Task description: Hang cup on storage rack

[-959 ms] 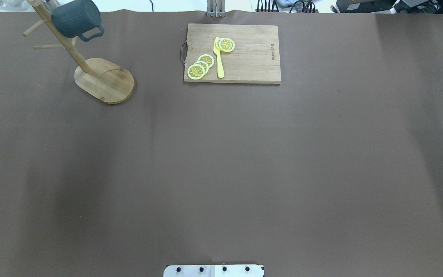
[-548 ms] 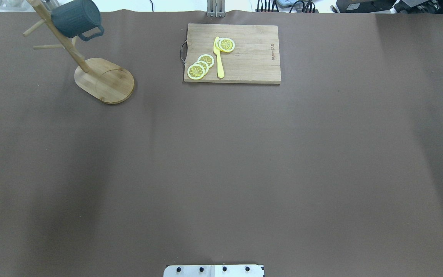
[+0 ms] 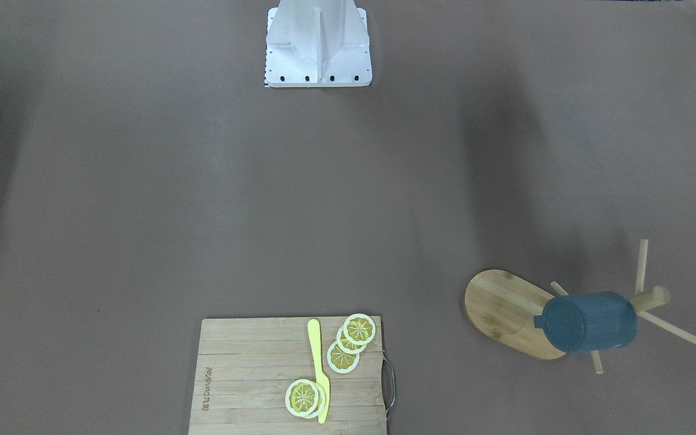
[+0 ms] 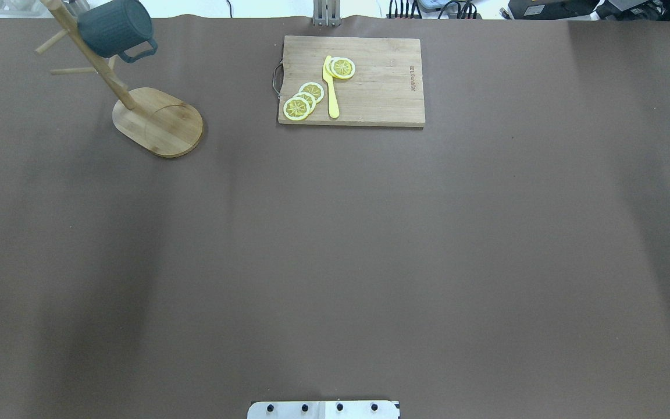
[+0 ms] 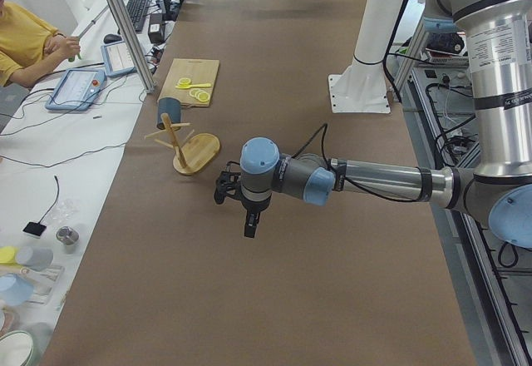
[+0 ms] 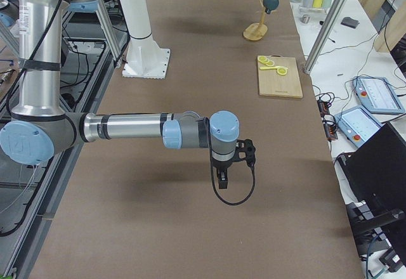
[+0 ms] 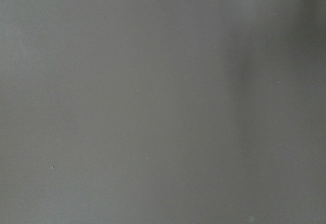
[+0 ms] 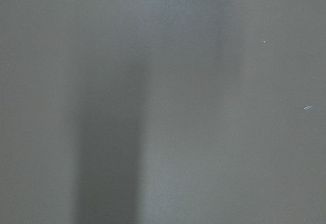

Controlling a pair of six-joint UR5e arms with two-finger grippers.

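Note:
The dark blue-grey cup [image 4: 115, 26] hangs mouth-first over a peg of the bamboo storage rack [image 4: 157, 121] at the table's far left corner. Both also show in the front-facing view, the cup [image 3: 589, 322] over the rack's oval base [image 3: 499, 308]. The left gripper [image 5: 250, 223] shows only in the exterior left view, pointing down above bare table, well short of the rack [image 5: 197, 154]. The right gripper [image 6: 222, 179] shows only in the exterior right view, far from the rack [image 6: 255, 35]. I cannot tell whether either is open or shut. Both wrist views show only brown table cover.
A bamboo cutting board [image 4: 370, 81] with lemon slices [image 4: 303, 100] and a yellow knife [image 4: 330, 87] lies at the far middle. The robot's white base [image 3: 318, 42] stands at the near edge. An operator [image 5: 33, 37] sits beyond the far side.

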